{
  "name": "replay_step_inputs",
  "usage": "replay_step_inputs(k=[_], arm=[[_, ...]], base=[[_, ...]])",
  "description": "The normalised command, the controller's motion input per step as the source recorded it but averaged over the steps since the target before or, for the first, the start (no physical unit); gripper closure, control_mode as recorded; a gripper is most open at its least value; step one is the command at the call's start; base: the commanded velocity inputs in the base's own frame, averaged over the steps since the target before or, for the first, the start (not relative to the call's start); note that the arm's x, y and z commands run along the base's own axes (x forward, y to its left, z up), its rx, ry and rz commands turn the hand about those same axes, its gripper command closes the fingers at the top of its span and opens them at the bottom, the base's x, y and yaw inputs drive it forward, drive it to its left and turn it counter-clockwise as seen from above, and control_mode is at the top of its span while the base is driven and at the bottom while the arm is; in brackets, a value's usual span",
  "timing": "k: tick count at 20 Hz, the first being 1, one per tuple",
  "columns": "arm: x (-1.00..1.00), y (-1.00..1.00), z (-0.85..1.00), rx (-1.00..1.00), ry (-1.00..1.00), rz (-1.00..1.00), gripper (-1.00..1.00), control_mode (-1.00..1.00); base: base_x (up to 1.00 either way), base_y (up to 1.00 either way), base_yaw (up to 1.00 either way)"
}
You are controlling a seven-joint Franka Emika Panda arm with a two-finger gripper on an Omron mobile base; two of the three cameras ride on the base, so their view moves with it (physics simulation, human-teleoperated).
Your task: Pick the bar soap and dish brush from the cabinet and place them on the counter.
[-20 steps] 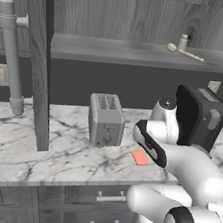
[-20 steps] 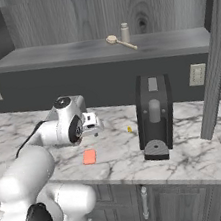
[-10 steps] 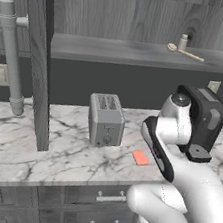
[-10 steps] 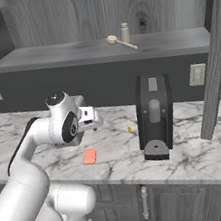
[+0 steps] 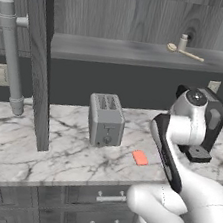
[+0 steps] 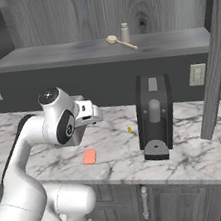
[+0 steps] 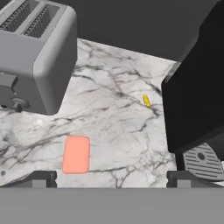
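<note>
Just in front of the toaster [image 5: 106, 119] and to its right: bar soap [image 5: 140, 158] flat on the desk [image 5: 52, 150], same spot as a second ago, nothing touching it. Above the soap and a little back from the toaster: gripper [image 7: 111, 179] spread about as wide as it goes, nothing between the jaws, both tips clear of the marble. Lifted over the last second, with the wrist swung upward away from the toaster's level while the soap stayed put. Reads as soap delivered and released: first half of the task likely done.

Well above the toaster and off to its right, on the shelf of the cabinet [image 5: 117, 51]: dish brush [image 5: 184, 52] lying flat, head next to a small beige bottle [image 5: 183, 42], untouched. Next call, by the look of it: reach up to that shelf for the brush.

No brand, label or readable writing anywhere; toaster and the black coffee machine [image 6: 155, 115] to its right both plain.
</note>
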Motion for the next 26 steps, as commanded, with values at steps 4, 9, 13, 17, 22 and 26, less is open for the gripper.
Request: replay_step_inputs(k=[4, 9, 13, 17, 22, 26], arm=[[-0.17, -0.09, 0.6, 0.0, -0.04, 0.0, -1.0, -1.0], [-0.16, -0.04, 0.62, 0.0, -0.04, 0.0, -1.0, -1.0], [-0.15, -0.02, 0.6, 0.0, -0.05, 0.0, -1.0, -1.0], [-0.15, 0.0, 0.56, 0.0, -0.07, 0.0, -1.0, -1.0], [-0.15, 0.0, 0.54, 0.0, -0.06, 0.0, -1.0, -1.0], [-0.12, 0.0, 0.51, 0.0, -0.04, 0.0, -1.0, -1.0]], base=[[0.0, 0.0, 0.0], [0.0, 0.0, 0.0], [0.0, 0.0, 0.0], [0.0, 0.0, 0.0], [0.0, 0.0, 0.0], [0.0, 0.0, 0.0]])
